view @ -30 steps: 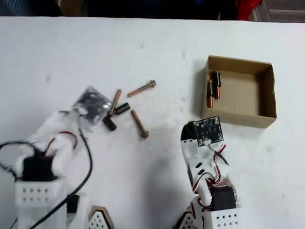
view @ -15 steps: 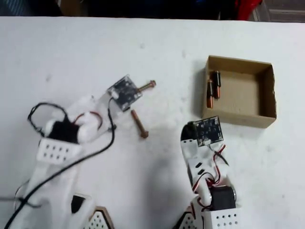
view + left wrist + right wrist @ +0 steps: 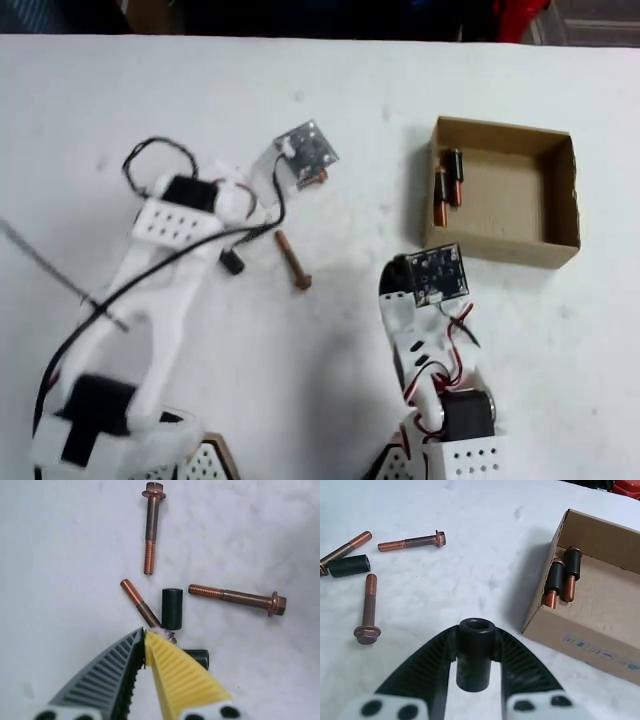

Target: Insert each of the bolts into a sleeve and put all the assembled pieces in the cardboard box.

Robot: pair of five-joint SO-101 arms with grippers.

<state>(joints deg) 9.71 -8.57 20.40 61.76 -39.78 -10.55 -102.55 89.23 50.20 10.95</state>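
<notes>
Nearest us, the right gripper (image 3: 476, 639) is clamped on a black sleeve (image 3: 475, 662), holding it upright with its open bore facing up, above the white table (image 3: 300, 390). We see a matt surface, faintly smudged with grey, and it carries everything here. A little farther out the nearest bolt (image 3: 293, 260) lies loose on the white, and a lone sleeve (image 3: 232, 262) sits just beside the left arm.

On to the left gripper (image 3: 145, 632). Its grey and yellow fingers are pressed together with no gap, tips down at the head end of a slanted bolt (image 3: 135, 596). Whether they pinch it, we cannot tell. A second sleeve (image 3: 172, 609) lies right against that bolt's shank. The third bolt (image 3: 412, 542) lies farther out, apart from the rest.

Over on the right arm's side sits the cardboard box (image 3: 505, 131), open-topped. Two assembled pieces (image 3: 447, 185) lie side by side against its wall. Past the table's far edge the room goes dark, with a red object (image 3: 522, 14) at the corner.
</notes>
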